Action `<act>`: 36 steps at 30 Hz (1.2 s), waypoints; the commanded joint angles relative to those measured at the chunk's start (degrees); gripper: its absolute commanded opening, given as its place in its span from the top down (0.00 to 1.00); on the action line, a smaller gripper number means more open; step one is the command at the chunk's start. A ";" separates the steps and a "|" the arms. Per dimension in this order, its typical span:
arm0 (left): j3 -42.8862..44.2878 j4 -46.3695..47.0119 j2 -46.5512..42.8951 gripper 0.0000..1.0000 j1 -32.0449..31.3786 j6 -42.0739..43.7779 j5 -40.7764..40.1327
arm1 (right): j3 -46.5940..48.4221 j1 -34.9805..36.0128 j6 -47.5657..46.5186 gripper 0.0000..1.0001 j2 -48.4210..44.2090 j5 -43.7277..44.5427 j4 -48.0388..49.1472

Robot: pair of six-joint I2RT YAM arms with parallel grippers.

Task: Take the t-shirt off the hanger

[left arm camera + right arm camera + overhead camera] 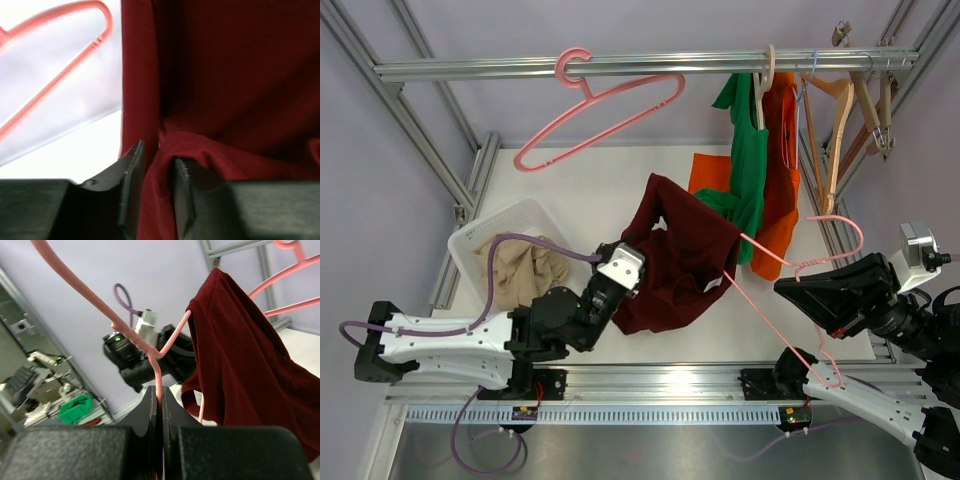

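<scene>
The dark red t-shirt (675, 265) hangs bunched on one arm of a pink hanger (837, 217), held above the table between the two arms. My right gripper (788, 286) is shut on the hanger's wire (158, 375) just below its twist, and the t-shirt (240, 350) drapes to the left of that grip. My left gripper (628, 295) is at the shirt's lower left edge. In the left wrist view its jaws (157, 160) stand apart, with a loose fold of the red cloth (225, 75) lying between them.
An empty pink hanger (600, 110) hangs on the rail (650, 65), and green (748, 170) and orange (782, 170) garments and wooden hangers (840, 120) hang at the right. A white basket (525, 210) with beige cloth sits at the left.
</scene>
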 commanded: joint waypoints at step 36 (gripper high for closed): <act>30.56 -18.05 -11.12 1.00 8.87 -2.93 12.82 | -4.38 0.03 3.77 1.00 -12.36 13.53 -13.98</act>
